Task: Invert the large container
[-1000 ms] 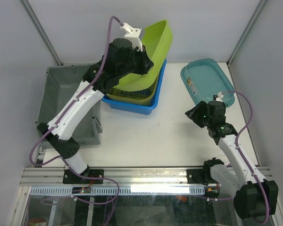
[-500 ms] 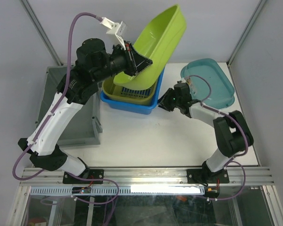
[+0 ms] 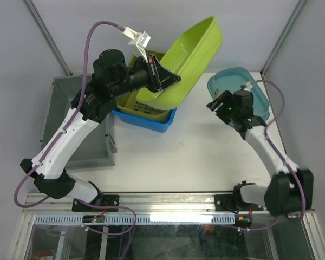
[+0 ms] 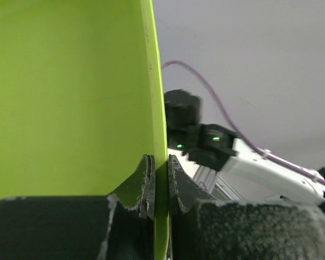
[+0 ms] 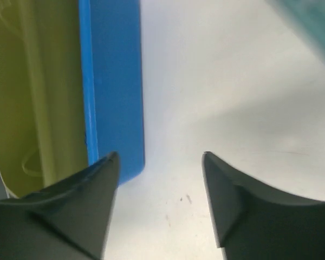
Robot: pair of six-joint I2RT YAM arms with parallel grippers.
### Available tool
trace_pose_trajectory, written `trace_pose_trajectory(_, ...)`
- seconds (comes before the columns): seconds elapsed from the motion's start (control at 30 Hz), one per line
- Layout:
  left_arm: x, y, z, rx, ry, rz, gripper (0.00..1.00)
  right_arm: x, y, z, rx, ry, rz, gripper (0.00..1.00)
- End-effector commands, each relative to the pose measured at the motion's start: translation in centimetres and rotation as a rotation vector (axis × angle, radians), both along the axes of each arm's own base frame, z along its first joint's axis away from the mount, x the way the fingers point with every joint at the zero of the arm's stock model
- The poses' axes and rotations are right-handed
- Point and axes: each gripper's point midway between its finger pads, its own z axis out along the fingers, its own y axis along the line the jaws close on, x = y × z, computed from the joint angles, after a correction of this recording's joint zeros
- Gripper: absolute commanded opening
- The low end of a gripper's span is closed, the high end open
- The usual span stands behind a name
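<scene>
The large lime-green container (image 3: pixel 192 51) was smooth, glossy plastic. It was raised clear of the stack and tilted steeply on edge above the back of the table (image 3: pixel 195 157). The left gripper (image 4: pixel 160 169) pinched its rim, with one finger on each side of the wall. Below it, a blue bin (image 3: pixel 151 119) held a nested yellow-green basket (image 3: pixel 145 106). The right gripper (image 5: pixel 160 162) hung spread over bare tabletop, near a teal tray (image 3: pixel 233 84). A grey bin (image 3: pixel 62 103) stood at the left.
</scene>
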Motion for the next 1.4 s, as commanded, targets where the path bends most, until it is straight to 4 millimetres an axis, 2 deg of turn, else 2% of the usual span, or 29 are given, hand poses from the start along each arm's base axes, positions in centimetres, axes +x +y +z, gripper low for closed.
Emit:
trace_pose_trajectory(0.0,-3.6,-0.3,6.5,-0.213,-0.132,-0.149,0.00,-4.5,-10.9,5.9,-0.343,-0.113,-0.302,0.76)
trace_pose_trajectory(0.07,-4.8,-0.7,7.1,-0.262,-0.126,-0.215,0.00,-7.4,-16.1,8.4,-0.469,-0.124,-0.511,0.90)
trace_pose_trajectory(0.1,-5.3,-0.7,7.6,-0.291,-0.120,-0.241,0.00,-8.8,-18.0,9.9,-0.516,-0.142,-0.586,0.94)
trace_pose_trajectory(0.17,-6.3,-0.9,8.2,-0.354,-0.092,-0.300,0.00,-11.4,-20.8,13.8,-0.559,-0.204,-0.708,0.95)
trace_pose_trajectory(0.27,-7.4,-1.8,7.6,-0.473,0.024,-0.408,0.00,-13.9,-22.3,18.8,-0.543,-0.305,-0.817,0.95)
trace_pose_trajectory(0.3,-7.6,-2.2,6.9,-0.509,0.067,-0.444,0.00,-14.6,-22.6,20.2,-0.530,-0.341,-0.841,0.95)
trace_pose_trajectory(0.33,-7.4,-2.7,5.4,-0.533,0.125,-0.468,0.00,-15.2,-22.9,21.7,-0.520,-0.378,-0.864,0.95)
trace_pose_trajectory(0.4,-7.6,-3.2,4.4,-0.607,0.186,-0.507,0.00,-16.7,-23.5,24.2,-0.504,-0.435,-0.915,0.94)
trace_pose_trajectory(0.53,-8.4,-6.8,1.3,-0.577,0.317,-0.594,0.00,-19.9,-24.9,28.5,-0.492,-0.535,-1.007,0.94)
trace_pose_trajectory(0.67,-9.0,-7.9,-0.5,-0.617,0.421,-0.643,0.00,-22.3,-24.9,32.1,-0.458,-0.660,-1.014,0.95)
trace_pose_trajectory(0.8,-9.8,-8.7,-2.9,-0.689,0.581,-0.750,0.00,-22.4,-24.5,33.0,-0.444,-0.691,-0.986,0.95)
trace_pose_trajectory(0.97,-10.1,-10.9,-7.2,-0.706,0.777,-0.846,0.00,-21.1,-24.0,32.2,-0.447,-0.660,-0.952,0.95)
trace_pose_trajectory(1.07,-10.1,-13.3,-10.2,-0.617,0.845,-0.883,0.00,-20.3,-23.7,31.1,-0.448,-0.635,-0.933,0.95)
trace_pose_trajectory(1.17,-10.3,-15.2,-12.1,-0.538,0.894,-0.932,0.00,-20.0,-23.5,30.3,-0.452,-0.617,-0.919,0.95)
trace_pose_trajectory(1.37,-9.7,-18.2,-16.5,-0.418,1.021,-0.992,0.00,-20.3,-23.5,30.1,-0.485,-0.624,-0.894,0.96)
